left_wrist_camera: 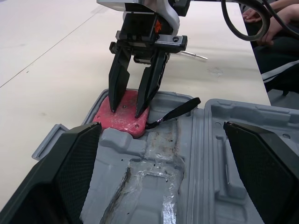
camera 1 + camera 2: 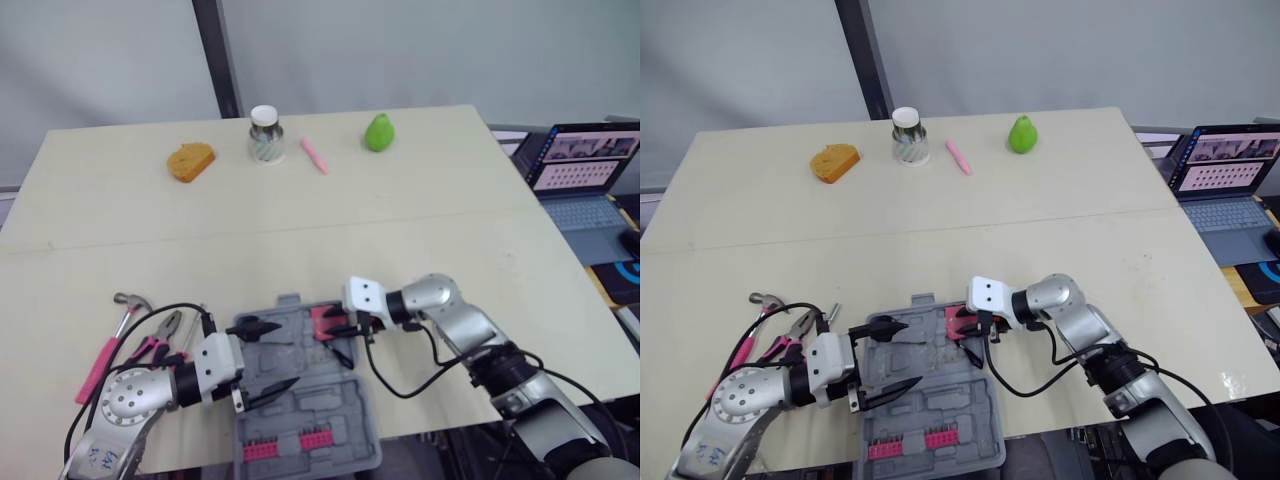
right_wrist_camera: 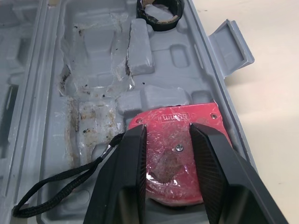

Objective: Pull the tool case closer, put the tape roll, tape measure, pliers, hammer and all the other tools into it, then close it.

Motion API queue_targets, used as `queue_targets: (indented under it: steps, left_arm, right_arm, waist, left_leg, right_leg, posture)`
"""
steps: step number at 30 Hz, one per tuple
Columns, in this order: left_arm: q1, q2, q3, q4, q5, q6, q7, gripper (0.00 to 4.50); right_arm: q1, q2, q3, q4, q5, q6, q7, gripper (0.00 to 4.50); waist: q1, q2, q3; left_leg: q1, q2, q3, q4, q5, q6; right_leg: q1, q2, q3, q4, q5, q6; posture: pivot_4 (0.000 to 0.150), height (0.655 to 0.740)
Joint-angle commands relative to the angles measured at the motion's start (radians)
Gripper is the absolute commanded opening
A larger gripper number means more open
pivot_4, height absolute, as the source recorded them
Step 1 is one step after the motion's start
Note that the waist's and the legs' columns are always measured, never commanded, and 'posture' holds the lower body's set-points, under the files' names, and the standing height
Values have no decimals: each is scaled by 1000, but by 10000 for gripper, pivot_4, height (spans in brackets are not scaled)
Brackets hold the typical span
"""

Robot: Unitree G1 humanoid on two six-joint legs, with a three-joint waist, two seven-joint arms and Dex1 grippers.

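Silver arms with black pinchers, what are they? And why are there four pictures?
They belong to a robot. The two wide pictures come from cameras in its head, looking down at a table. The two close pictures come from cameras on its wrists. An open grey tool case lies in front of it, with a black tape roll inside. The right gripper rests its fingertips on a red tape measure in the case, fingers a little apart. The left gripper is open, holding nothing, over the case. A pink-handled hammer and pliers wait on the table beside it. Far back are a jar, a green pear and a pink pen.
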Motion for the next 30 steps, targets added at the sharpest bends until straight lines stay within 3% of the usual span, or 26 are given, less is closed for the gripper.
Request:
queue_targets:
  steps: [1,22,25,30]
  left_arm:
    - [2,-1,-5,-30,-14,-5,-3,45000]
    - [5,37,36,-27,-32,0,-23,45000]
    - [-12,35,34,-23,-25,4,-15,45000]
    - [-47,29,90,-35,-102,112,28,45000]
  right_arm:
    - [41,13,24,81,-13,16,22,15537]
    - [53,86,-18,247,-16,-162,15,15537]
    - [58,95,-61,199,39,-149,24,15537]
    - [107,22,-233,-126,250,104,14,15537]
  waist:
    - [-1,-1,0]
    - [-5,-2,-6]
    - [-3,-2,-6]
    - [3,1,-4]
  left_leg:
    - [0,0,0,0,0,0]
    - [2,2,0,0,1,-1]
    - [2,2,0,0,1,-1]
    - [-1,2,-2,0,1,-1]
  right_leg:
    - [0,0,0,0,0,0]
    - [1,1,0,1,1,-2]
    - [1,1,0,1,1,-2]
    - [-2,1,0,1,1,-2]
  posture:
    - [1500,7400]
    - [1500,7400]
    - [1500,7400]
    - [1500,7400]
